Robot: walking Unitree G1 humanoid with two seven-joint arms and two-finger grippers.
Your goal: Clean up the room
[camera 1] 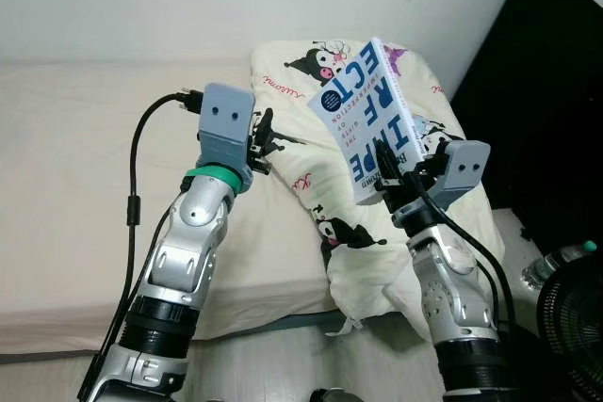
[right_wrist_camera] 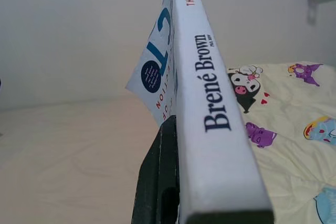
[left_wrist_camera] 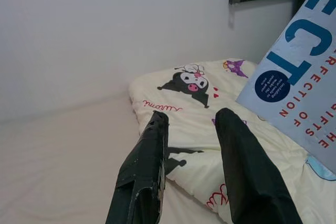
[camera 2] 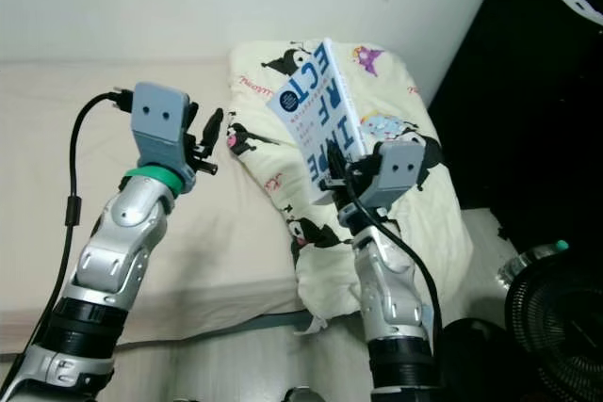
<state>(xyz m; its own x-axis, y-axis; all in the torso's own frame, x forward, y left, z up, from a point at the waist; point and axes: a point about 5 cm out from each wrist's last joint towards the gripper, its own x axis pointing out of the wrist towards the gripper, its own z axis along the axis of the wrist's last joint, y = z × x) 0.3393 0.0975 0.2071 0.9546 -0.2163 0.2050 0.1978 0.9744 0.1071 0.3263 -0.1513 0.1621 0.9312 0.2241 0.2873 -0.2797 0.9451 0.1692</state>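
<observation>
the book (camera 1: 369, 120) is a white paperback with big blue block letters on its cover, smaller red lettering and a dark blue round badge; its spine reads "brené brown". it is closed and held up off the bed, tilted, cover facing up and to the robot's left, its lower end clamped in the right hand (camera 1: 403, 184). it hangs above a cream quilt (camera 1: 396, 233) printed with cartoon characters.

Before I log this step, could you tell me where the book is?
The book is held up in the right pincer, above the quilt on the bed.
</observation>
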